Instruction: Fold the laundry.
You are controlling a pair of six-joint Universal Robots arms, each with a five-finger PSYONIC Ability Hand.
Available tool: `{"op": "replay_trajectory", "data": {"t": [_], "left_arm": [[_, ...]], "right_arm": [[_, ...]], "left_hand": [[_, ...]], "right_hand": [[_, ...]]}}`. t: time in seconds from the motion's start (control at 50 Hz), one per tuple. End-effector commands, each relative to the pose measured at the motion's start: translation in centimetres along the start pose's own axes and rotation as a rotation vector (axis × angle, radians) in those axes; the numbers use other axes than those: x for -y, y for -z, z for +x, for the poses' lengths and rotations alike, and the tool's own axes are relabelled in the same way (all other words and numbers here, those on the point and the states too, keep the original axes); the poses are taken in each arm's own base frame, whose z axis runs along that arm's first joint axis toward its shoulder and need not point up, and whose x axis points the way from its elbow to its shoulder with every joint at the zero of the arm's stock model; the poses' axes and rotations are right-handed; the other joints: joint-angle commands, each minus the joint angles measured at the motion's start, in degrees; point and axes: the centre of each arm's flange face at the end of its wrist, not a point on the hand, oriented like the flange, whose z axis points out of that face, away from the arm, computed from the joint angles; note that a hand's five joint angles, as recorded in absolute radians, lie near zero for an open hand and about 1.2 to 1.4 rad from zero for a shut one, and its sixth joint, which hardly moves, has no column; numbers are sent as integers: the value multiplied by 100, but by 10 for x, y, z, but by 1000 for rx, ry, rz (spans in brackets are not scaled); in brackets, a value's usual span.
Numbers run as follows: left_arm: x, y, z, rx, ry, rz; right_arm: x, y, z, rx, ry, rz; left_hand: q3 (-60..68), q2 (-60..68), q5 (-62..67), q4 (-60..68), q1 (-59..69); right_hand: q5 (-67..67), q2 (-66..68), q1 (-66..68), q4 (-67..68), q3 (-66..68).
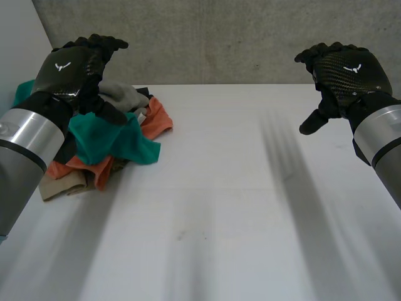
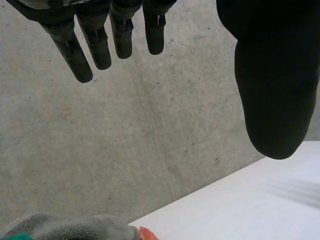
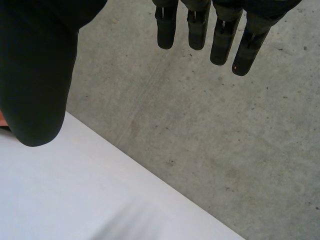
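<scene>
A heap of laundry (image 1: 116, 141) lies at the table's far left: teal, orange, grey and beige cloths tangled together. My left hand (image 1: 72, 72) hovers above the heap, open, its fingers (image 2: 95, 42) straight and holding nothing. A grey cloth (image 2: 75, 228) and an orange scrap of the heap lie below it in the left wrist view. At the far right my right hand (image 1: 344, 69) is raised over the table, open and empty, with straight fingers (image 3: 220, 37) and the thumb (image 3: 37, 85) apart from them.
The white table (image 1: 238, 207) stretches from the heap to the right edge. A grey concrete wall (image 1: 219, 37) stands just behind the table's far edge.
</scene>
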Motion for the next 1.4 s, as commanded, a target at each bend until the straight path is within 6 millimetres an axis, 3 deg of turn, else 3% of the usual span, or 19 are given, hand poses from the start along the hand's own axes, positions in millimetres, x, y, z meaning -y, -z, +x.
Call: {"op": "replay_trajectory", "data": {"t": [0.02,0.2,0.36,0.6,0.78,0.88,0.94,1.0,1.08,1.12,1.14,1.2,1.22,1.28,1.3,1.36,1.38,1.4], "left_arm": [[3,0,0,-1,-19,5],[-8,-2,-4,41,-132,-28],[-70,-20,-24,124,-452,-213],[-115,-47,-53,185,-570,-191],[-127,-60,-59,182,-578,-193],[-123,-68,-57,178,-581,-171],[-115,-72,-50,169,-583,-141],[-99,-74,-24,124,-578,-75],[-45,-67,44,7,-540,115],[-34,-61,67,-43,-520,160],[-28,-54,88,-94,-492,190],[-23,-41,124,-194,-428,229],[-31,-33,151,-285,-371,234],[-56,-22,184,-413,-307,208],[-72,-14,203,-490,-266,184],[-90,-1,225,-584,-226,151],[-98,5,233,-617,-220,142],[-101,6,236,-626,-217,139]], "right_arm": [[-1,0,-1,1,1,-6],[-1,0,0,0,1,-8],[-2,1,-1,4,0,-12],[-7,0,-2,7,5,-27],[-9,1,-2,8,28,-31],[-8,0,-2,6,28,-28],[-5,1,-1,4,33,-20],[-4,1,0,1,36,-14],[-1,0,2,-6,36,-8],[0,-1,4,-12,37,-4],[0,-1,5,-14,37,-2],[5,0,7,-20,39,11],[6,0,7,-21,38,15],[14,3,9,-30,38,40],[16,3,9,-33,39,46],[21,4,11,-38,41,63],[22,4,11,-41,41,66],[23,4,11,-41,41,67]], "left_hand": [[-139,-126,-101,-92,-153],[-4,9,33,43,-18],[-21,-8,16,26,-35],[583,596,621,630,569],[3407,3420,3444,3454,3393],[6679,6692,6717,6727,6665],[6688,6701,6726,6736,6674],[6688,6701,6726,6736,6674],[6688,6701,6726,6736,6674],[6688,6701,6726,6736,6674],[6688,6701,6726,6736,6674],[6688,6701,6726,6736,6674],[6688,6701,6726,6736,6674],[6688,6701,6726,6736,6674],[6688,6701,6726,6736,6674],[6374,6387,6412,6421,6360],[3424,3436,3461,3471,3409],[1446,1458,1483,1493,1431]], "right_hand": [[-329,-270,-123,-364,-228],[-329,-270,-123,-364,-228],[-329,-270,-123,-364,-228],[-329,-270,-123,-364,-228],[-329,-270,-123,-364,-228],[-329,-270,-123,-364,-228],[-329,-270,-123,-364,-228],[-329,-270,-123,-364,-228],[-329,-270,-123,-364,-228],[-329,-270,-123,-364,-228],[-329,-270,-123,-364,-228],[-329,-270,-123,-364,-228],[-329,-270,-123,-364,-228],[-329,-270,-123,-364,-228],[-329,-270,-123,-364,-228],[-329,-270,-123,-364,-228],[-329,-270,-123,-364,-228],[-329,-270,-123,-364,-228]]}}
